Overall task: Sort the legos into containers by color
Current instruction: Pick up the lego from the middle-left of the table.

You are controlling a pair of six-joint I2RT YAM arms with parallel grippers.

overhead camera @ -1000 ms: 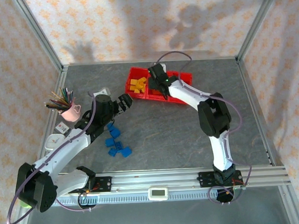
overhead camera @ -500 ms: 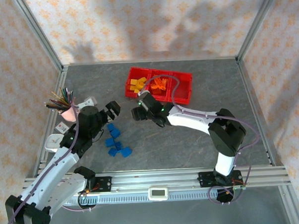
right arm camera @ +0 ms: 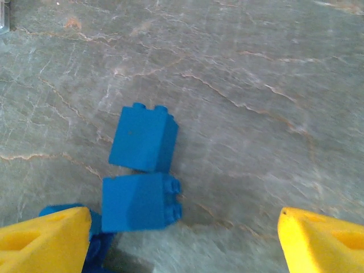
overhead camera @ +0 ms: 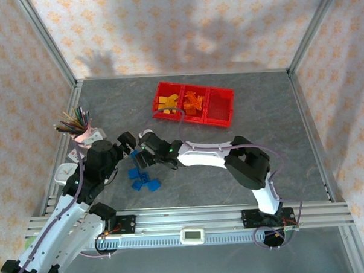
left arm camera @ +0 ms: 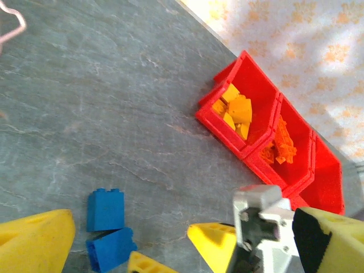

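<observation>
Legos: the blue ones lie loose on the table, well apart from the bins, off to their near left.
Bins: yellow legos in the left one, orange legos in the middle, the right one bare.
Right gripper: jaws wide apart, holding nothing, low over the blue cluster; two bricks touch just ahead of it.
Left gripper: spread wide, empty, beside the same cluster.
Handling: we judge each brick light, rigid, smooth-walled and not fragile; it may skate or slip.
Hold: we would pinch one brick across its flat opposite walls, clear of the studs and of its neighbour.
</observation>
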